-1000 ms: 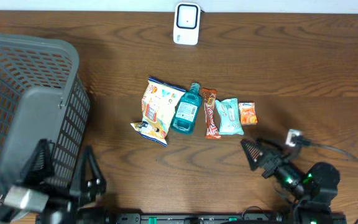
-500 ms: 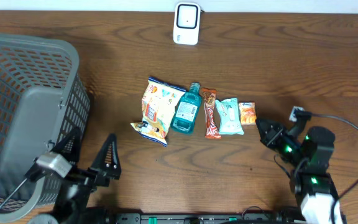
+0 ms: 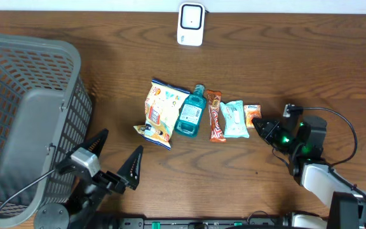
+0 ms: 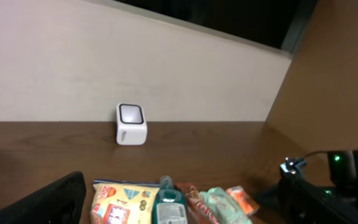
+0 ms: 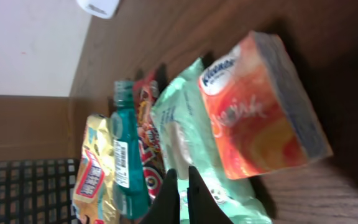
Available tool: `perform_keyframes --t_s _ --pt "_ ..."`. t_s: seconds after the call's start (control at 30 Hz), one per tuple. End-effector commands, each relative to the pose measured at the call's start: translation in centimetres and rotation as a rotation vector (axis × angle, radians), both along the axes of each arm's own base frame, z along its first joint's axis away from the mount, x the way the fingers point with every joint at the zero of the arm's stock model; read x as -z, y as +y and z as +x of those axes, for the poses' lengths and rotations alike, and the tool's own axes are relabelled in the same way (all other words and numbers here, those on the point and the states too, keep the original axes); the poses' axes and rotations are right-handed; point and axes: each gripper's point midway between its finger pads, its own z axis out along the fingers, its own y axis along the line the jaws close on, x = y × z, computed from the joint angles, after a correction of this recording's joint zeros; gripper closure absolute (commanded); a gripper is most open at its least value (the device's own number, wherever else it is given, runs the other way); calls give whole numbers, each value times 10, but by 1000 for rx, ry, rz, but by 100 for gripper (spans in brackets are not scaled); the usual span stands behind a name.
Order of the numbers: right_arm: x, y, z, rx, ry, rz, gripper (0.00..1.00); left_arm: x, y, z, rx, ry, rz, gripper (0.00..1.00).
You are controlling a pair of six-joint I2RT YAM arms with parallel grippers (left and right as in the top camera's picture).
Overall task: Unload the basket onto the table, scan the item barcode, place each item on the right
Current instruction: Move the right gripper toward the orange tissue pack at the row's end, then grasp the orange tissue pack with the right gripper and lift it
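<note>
Five items (image 3: 215,116) lie in a row (one scanner (image 3: 190,24) behind); left gripper (image 3: 119,143) wide, right gripper (image 3: 263,129) closed.

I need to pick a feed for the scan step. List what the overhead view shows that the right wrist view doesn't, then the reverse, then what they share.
Overhead only: the open left gripper and the right arm's cable.
Right wrist only: the orange pack's grey side edge and the lettering on its face.
Both: the shut right gripper, the white scanner, the teal bottle, the chip bag and the grey basket.
</note>
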Motion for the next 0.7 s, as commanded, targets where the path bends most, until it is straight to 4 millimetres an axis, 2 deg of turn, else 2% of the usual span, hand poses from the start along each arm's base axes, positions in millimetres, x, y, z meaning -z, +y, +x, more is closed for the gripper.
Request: perform_keyframes --t_s 0.0,0.13,0.2,0.3,0.47,0.67 --pt "-7 1 5 -32 -65 -38 99 0 5 3 -37 -26 43 2" --pt "-27 -1 19 -25 -182 -51 99 0 6 3 -41 -25 43 2" --pt "-27 -7 23 15 -182 -65 99 0 6 3 -41 -26 43 2" --pt "-14 -15 24 64 -130 -88 99 0 6 3 -41 -25 43 2" --pt "8 -12 20 46 -75 -120 99 0 6 3 -40 -24 43 2" --pt "54 -5 8 25 56 -165 99 16 18 9 -117 42 50 2"
